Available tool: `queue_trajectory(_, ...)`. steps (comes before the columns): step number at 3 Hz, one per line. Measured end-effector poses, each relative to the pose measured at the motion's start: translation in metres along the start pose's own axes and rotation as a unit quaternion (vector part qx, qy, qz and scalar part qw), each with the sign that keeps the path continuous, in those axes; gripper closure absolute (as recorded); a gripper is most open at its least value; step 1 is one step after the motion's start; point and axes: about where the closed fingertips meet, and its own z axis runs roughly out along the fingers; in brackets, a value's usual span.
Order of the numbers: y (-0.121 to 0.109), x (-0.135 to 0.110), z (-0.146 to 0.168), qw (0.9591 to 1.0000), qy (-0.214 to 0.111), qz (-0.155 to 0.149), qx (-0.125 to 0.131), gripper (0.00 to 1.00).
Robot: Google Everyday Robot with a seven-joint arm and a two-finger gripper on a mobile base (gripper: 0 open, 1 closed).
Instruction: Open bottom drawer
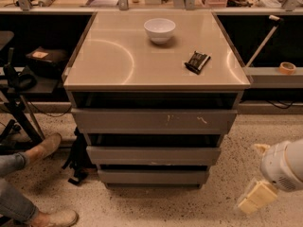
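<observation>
My claw [255, 198] is hanging low over the speckled floor [156, 207], well apart from the cabinet, and it is wide open. Far to its left, a seated person's tan shoes [57, 217] are resting on that floor. Left of the claw and a little beyond it, the bottom drawer [152, 176] is sitting pushed in, its plain front set back under the middle drawer [152, 155]. Above that, the scratched top drawer [154, 121] is jutting out furthest. Higher and farther still, the glossy beige tabletop [109, 56] is carrying a dark packet [197, 62] and, beyond it, a white bowl [159, 30]. Straight beyond the claw, a tape roll [286, 68] is lying on a side shelf.
</observation>
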Motion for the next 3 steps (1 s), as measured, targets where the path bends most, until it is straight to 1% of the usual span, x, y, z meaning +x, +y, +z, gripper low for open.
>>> queue_trajectory(1,-0.019,0.047,0.083,0.9984,-0.001,0.051,-0.023,0.00)
queue_trajectory(2,-0.015,0.057,0.108,0.9971,-0.004,0.063,-0.043,0.00)
queue_trajectory(3,-0.007,0.057,0.116,0.9973,-0.018,0.059,-0.041,0.00)
